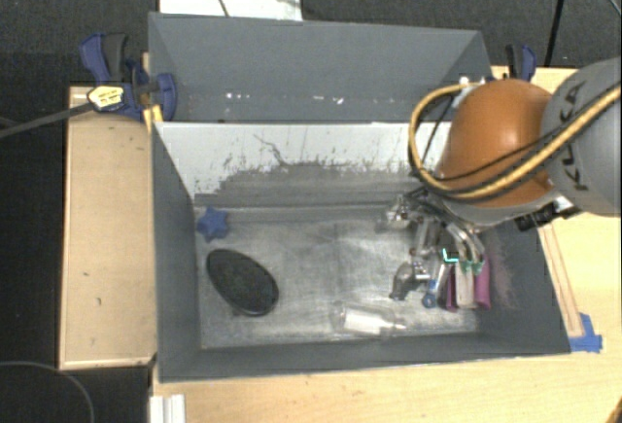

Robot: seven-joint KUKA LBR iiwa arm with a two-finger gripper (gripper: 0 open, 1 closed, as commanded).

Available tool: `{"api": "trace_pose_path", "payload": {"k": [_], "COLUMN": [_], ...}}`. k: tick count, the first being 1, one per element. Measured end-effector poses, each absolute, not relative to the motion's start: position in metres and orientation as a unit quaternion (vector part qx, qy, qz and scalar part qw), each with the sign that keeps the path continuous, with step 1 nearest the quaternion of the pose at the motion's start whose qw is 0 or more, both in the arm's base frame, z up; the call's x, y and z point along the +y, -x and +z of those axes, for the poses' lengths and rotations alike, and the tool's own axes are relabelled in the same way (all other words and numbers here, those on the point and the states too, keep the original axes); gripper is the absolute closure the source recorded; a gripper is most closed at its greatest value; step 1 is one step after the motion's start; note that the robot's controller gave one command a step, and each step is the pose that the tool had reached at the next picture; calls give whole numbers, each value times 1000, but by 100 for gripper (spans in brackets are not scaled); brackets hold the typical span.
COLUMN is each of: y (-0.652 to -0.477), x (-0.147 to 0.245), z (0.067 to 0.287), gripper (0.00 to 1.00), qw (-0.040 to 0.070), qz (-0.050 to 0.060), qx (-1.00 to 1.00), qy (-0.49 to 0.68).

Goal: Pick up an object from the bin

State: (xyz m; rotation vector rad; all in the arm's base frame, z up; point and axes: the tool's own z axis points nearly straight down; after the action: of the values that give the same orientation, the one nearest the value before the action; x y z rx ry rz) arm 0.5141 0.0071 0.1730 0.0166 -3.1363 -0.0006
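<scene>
One pale, clear tube lies along the front edge of the bin. Just behind it, the gripper hangs low near the right wall; whether it is parted or clenched I cannot tell. Purple, pink and blue marker-like sticks lie close on its right, their long axes running front to back, and they are probably its nearest pick. A black oval stone sits well apart, towards the left wall.
</scene>
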Motion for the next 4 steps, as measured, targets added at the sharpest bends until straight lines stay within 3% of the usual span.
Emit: {"api": "trace_pose_path", "payload": {"k": [1, 2, 3, 4], "y": [-564, -575, -565, -565], "x": [-53, -122, -139, -138], "z": [95, 112, 72, 75], "gripper": [0, 0, 0, 100], "qw": [-1, -3, -5, -3], "qz": [1, 2, -7, -6], "qx": [-998, -996, -999, -999], "qy": [-59, -88, -47, -49]}}
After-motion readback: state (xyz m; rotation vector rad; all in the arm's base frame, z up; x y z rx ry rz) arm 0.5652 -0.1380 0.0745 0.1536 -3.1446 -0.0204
